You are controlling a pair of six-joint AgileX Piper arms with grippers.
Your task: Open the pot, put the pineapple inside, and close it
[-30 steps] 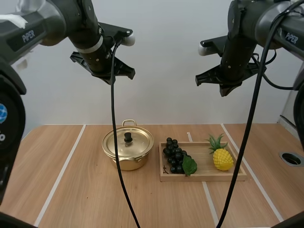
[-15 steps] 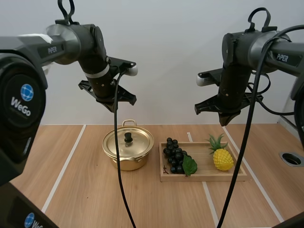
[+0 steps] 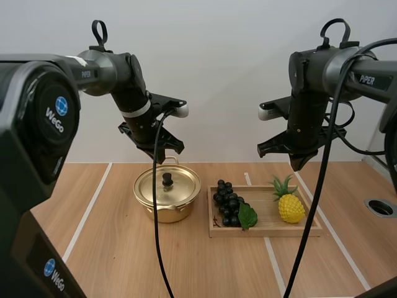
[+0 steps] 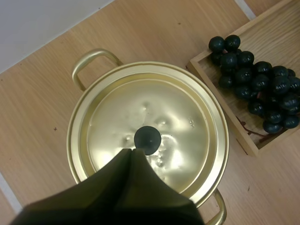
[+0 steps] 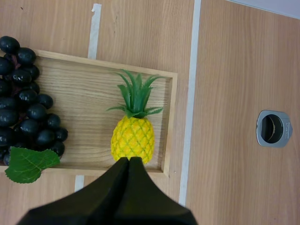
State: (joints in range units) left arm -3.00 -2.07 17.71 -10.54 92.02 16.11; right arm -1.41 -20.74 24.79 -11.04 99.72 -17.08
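Currently the left gripper (image 4: 132,152), closed on nothing, hangs directly above the knob (image 4: 147,139) on the lid (image 4: 183,117) of the pot (image 4: 74,140), making it the nearer arm for the lift. The right gripper (image 5: 129,160), also closed and empty, hangs above the pineapple (image 5: 132,139) lying in the tray (image 5: 169,122), crown pointing away from the fingertips.

My left claw (image 3: 157,159) has come down and shifted right since the earlier frames. It now hangs just above the pot (image 3: 167,197), near the lid knob (image 4: 147,139). My right claw (image 3: 296,165) has dropped slightly and now stands over the pineapple (image 3: 291,207).
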